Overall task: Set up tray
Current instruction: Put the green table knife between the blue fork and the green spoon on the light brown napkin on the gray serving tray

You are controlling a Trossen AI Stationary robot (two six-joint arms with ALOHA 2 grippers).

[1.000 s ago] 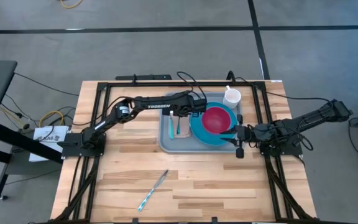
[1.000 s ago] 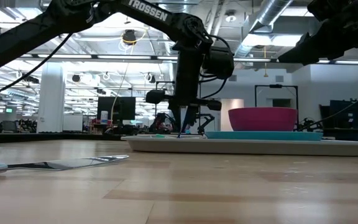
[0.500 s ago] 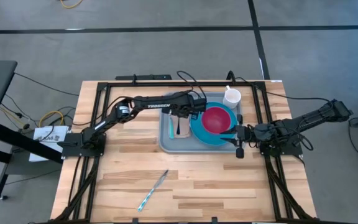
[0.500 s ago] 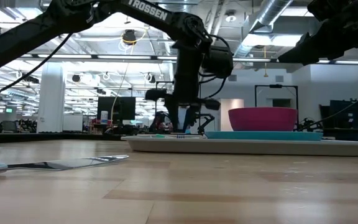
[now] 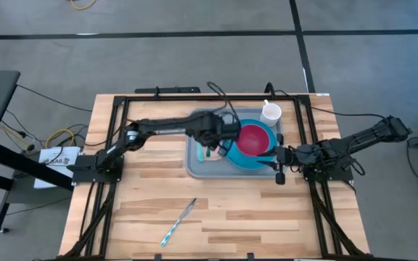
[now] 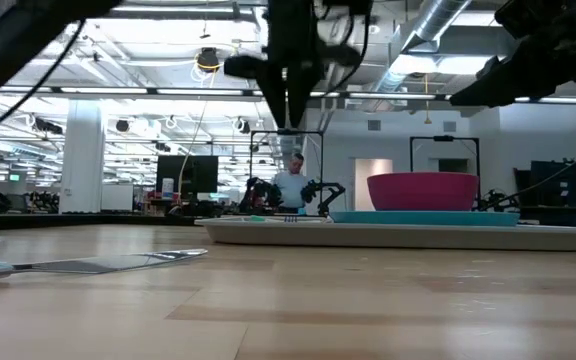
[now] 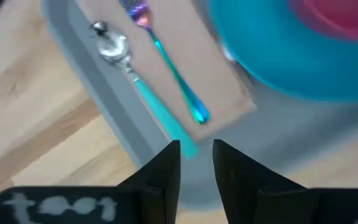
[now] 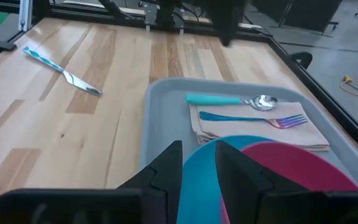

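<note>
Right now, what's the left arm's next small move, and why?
Probably swing the left gripper toward the knife on the table: fork and spoon already lie on the napkin in the tray, and its fingers hold nothing. The right gripper waits at the tray's edge.

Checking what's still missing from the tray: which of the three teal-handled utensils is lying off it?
The teal-handled metal knife, alone on the bare wooden table near its front edge. The teal-handled spoon and fork lie side by side at the tan napkin inside the grey-blue tray.

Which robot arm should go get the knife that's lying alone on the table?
Probably the left. The knife lies on the left half of the table, and the left gripper hangs empty over the tray. The right gripper waits farther away.
</note>
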